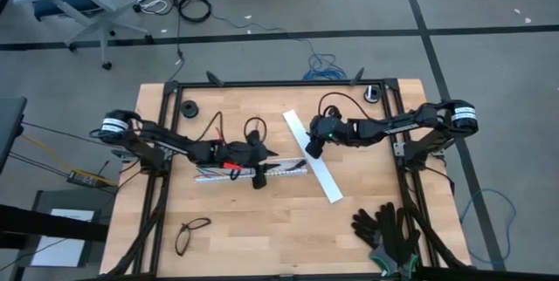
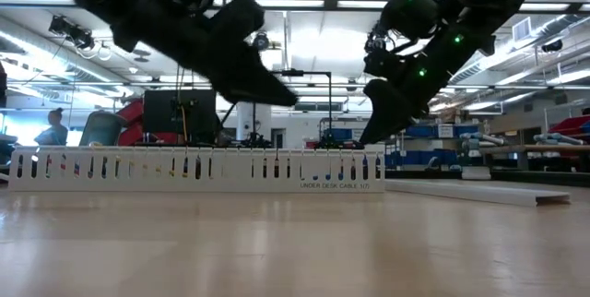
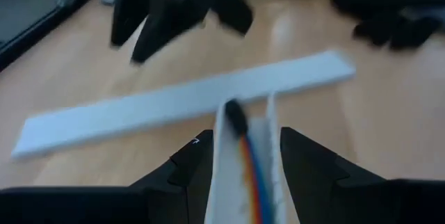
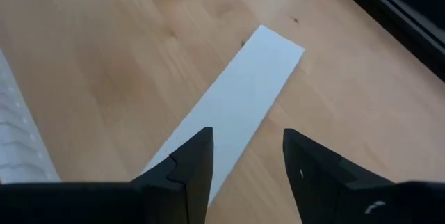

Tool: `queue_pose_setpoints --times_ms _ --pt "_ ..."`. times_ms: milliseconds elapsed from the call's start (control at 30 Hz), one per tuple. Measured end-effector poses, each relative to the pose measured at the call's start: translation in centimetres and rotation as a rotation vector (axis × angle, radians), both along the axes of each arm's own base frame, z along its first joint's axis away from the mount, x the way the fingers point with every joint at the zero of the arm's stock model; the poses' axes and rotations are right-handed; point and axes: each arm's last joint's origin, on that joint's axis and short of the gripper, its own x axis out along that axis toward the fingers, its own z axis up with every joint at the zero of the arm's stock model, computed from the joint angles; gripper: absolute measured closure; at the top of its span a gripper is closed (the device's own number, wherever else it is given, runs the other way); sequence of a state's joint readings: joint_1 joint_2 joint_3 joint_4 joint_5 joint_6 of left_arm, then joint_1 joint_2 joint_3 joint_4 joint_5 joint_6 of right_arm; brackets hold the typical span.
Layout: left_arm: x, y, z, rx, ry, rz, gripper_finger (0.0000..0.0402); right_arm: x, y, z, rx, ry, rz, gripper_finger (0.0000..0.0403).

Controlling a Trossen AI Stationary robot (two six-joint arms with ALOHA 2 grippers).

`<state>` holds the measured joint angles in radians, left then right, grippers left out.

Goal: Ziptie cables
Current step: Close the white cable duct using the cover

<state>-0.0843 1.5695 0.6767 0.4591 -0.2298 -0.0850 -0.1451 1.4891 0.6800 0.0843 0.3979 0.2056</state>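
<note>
Left wrist cam is showing the cables [image 3: 249, 175] lying in the slotted rail [image 3: 221, 182] btwn left gripper [image 3: 240, 158] fingers, apart; right gripper [image 4: 242, 153] fingers apart, hovering over flat white strip [image 4: 236, 106]; low view is reading "UNDER DESK CABLE" on rail.

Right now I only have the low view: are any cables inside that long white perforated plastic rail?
Observer: Yes. The left wrist view shows a bundle of thin coloured wires lying along the channel of the long white perforated plastic rail.
Operator: Where are the left arm's jaws?
Observer: Open and lined up with the rail, one on either side of it.
Operator: And the right arm's jaws?
Observer: Open and empty, above a flat white plastic strip that lies slanted across the table.
</note>
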Motion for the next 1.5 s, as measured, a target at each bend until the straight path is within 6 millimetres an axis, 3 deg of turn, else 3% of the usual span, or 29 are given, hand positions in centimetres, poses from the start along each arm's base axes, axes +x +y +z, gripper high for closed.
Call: queue_pose_setpoints --times_ms 200,300,567,700,933,1267,1500 --pt "2.5 0.0 0.3 -0.048 0.008 -0.039 0.0258 -0.2 -0.1 -0.2 -0.011 0.042 0.012 0.0249" --pt "4.1 0.1 -0.6 -0.064 0.035 -0.067 0.0251 -0.3 0.0 -0.4 -0.007 0.062 0.017 0.0248" --pt "7.8 0.1 -0.8 -0.057 0.025 -0.123 0.0190 -0.8 0.0 -0.8 0.006 0.122 0.019 0.0249" --pt "8.2 0.1 -0.2 -0.013 0.036 -0.141 0.0177 -1.0 0.1 -1.0 0.011 0.155 0.019 0.0249" --pt "7.8 1.0 -1.1 -0.028 0.175 -0.112 0.0176 -1.0 0.1 -1.0 0.012 0.160 0.021 0.0248" --pt "8.2 1.6 -0.4 -0.008 0.114 -0.078 0.0160 -1.0 0.1 -1.0 0.018 0.155 0.014 0.0248" --pt "8.5 1.7 0.1 -0.095 0.037 -0.004 0.0160 -1.0 0.2 -1.0 0.025 0.153 0.021 0.0249"
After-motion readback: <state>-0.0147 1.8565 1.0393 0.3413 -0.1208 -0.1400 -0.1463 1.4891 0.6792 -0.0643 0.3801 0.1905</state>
